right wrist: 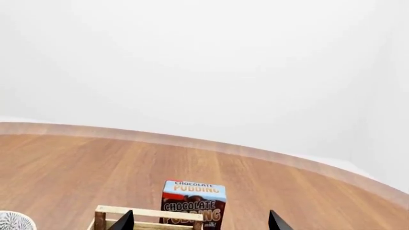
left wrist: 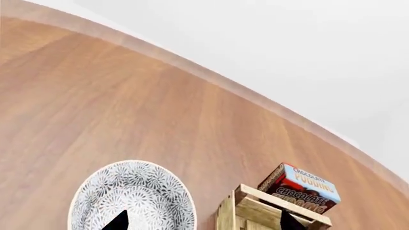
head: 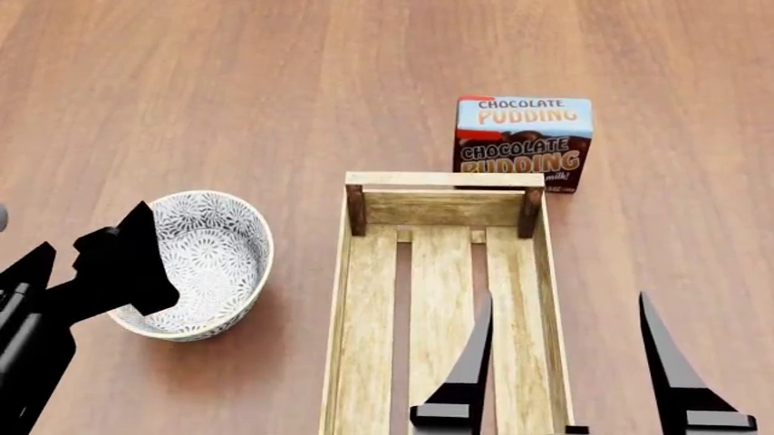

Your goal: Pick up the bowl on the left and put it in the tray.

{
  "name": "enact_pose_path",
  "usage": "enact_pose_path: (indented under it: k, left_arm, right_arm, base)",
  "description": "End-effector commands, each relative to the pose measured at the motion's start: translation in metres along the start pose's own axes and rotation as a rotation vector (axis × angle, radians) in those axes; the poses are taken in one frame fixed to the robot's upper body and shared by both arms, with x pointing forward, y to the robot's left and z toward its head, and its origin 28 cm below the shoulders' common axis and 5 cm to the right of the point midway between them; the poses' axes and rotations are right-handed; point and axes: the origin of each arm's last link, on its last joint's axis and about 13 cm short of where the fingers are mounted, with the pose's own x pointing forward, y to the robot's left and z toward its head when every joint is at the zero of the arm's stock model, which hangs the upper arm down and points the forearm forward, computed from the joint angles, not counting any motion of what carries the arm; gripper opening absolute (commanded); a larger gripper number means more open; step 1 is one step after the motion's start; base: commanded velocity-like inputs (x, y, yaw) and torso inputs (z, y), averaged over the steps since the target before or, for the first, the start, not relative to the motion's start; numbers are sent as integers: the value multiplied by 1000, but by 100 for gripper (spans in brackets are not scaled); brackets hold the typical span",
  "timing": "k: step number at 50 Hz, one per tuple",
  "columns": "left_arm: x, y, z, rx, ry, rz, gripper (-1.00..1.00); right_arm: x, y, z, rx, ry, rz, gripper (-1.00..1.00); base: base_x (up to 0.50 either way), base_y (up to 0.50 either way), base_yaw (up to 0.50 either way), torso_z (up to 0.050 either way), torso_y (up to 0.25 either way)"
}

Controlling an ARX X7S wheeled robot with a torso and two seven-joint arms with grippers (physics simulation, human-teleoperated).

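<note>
The bowl point(head: 206, 258), white with a grey-blue floral pattern, sits upright on the table to the left of the tray point(head: 362, 317), a long light-wood slatted crate. My left gripper point(head: 127, 258) hangs over the bowl's left rim, open and holding nothing. In the left wrist view its dark fingertips point(left wrist: 118, 221) stand wide apart, one over the bowl point(left wrist: 131, 194), the other over the tray point(left wrist: 255, 206). My right gripper point(head: 568, 362) is open and empty over the tray's near right part. The right wrist view shows the tray's far end point(right wrist: 147, 213) and a sliver of the bowl point(right wrist: 11, 223).
A chocolate pudding box point(head: 524, 140) stands upright just behind the tray's far right corner, also seen as the box point(left wrist: 300, 189) and the box point(right wrist: 193, 201). Wooden tabletop point(head: 181, 100) stretches behind the bowl; its far edge point(left wrist: 211, 76) meets a white wall.
</note>
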Motion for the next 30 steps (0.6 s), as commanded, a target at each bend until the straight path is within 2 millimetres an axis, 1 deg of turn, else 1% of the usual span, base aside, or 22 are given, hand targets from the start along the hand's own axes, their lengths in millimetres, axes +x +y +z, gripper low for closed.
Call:
enact_pose_path:
  k: [1,11,30]
  left_arm:
    - [15,0,-9,17,45,22,100]
    - [24,7,-19,46,62,56,100]
    - [33,14,-30,61,85,88,100]
  right_arm:
    - [0,-1,0,0,1,-2,100]
    - [0,-1,0,-1,0,-2,100]
    - [0,-1,0,-1,0,-4,100]
  base:
    - [0,0,0,0,0]
    - [0,0,0,0,0]
    - [0,0,0,0,0]
